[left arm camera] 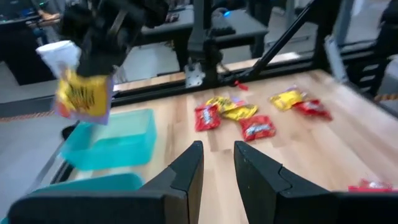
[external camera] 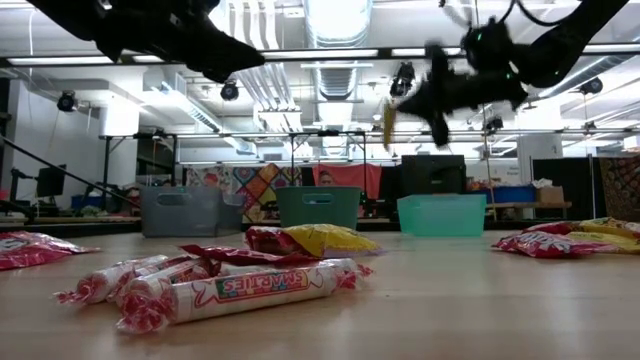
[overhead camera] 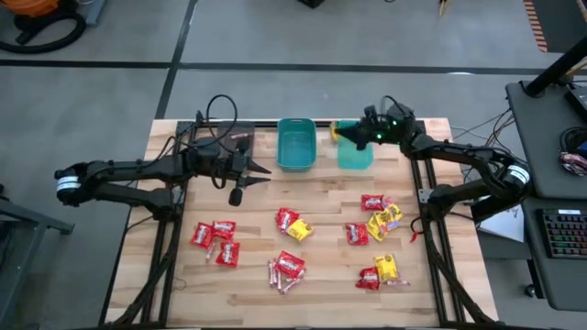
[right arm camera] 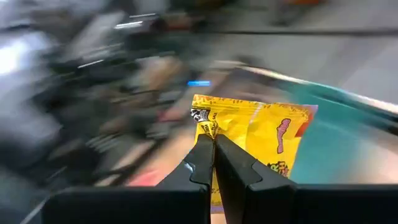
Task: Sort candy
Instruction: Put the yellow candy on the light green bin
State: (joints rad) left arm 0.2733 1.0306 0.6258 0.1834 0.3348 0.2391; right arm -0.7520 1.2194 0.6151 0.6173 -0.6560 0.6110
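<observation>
Now | right claw (right arm camera: 213, 149) pinching shiny yellow candy packet (right arm camera: 261, 134) above light teal plastic bin (overhead camera: 354, 151) | left claw (left arm camera: 217, 165) partly spread, empty | next: bring packet to left claw, then hand it over.

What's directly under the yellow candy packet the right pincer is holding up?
The right pincer, shut on the yellow packet, holds it above the light teal bin at the table's far edge. The arm covers part of the bin's inside, but the rest looks empty.

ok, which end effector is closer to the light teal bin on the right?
Right. The right end effector, shut on a yellow packet, hangs over the light teal bin; the left end effector hovers to the left of the darker teal bin.
</observation>
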